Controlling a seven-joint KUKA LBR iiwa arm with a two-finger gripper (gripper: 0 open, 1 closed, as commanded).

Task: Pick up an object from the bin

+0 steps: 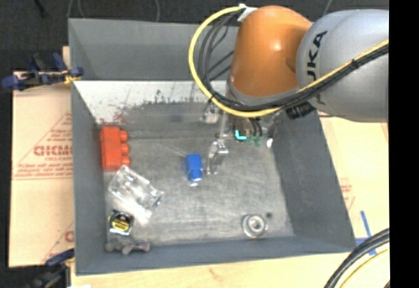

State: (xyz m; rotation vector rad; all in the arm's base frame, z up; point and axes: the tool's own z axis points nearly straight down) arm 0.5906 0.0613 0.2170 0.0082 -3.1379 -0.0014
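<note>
My gripper [215, 134] hangs below the arm's orange cover, over the middle of the bin toward the back. It is open, with one silver fingertip [217, 152] low near the floor and the other nearer the back wall. Nothing is between them. A small blue block [194, 167] lies on the bin floor just left of the lower fingertip, close beside it; I cannot tell whether they touch.
A red toy brick [113, 147] lies at the left wall. Below it are a clear plastic piece [135, 191], a small yellow-and-black tape measure [120, 222] and some dark bits [127, 247] in the front left corner. A round metal part [254, 224] sits at front right.
</note>
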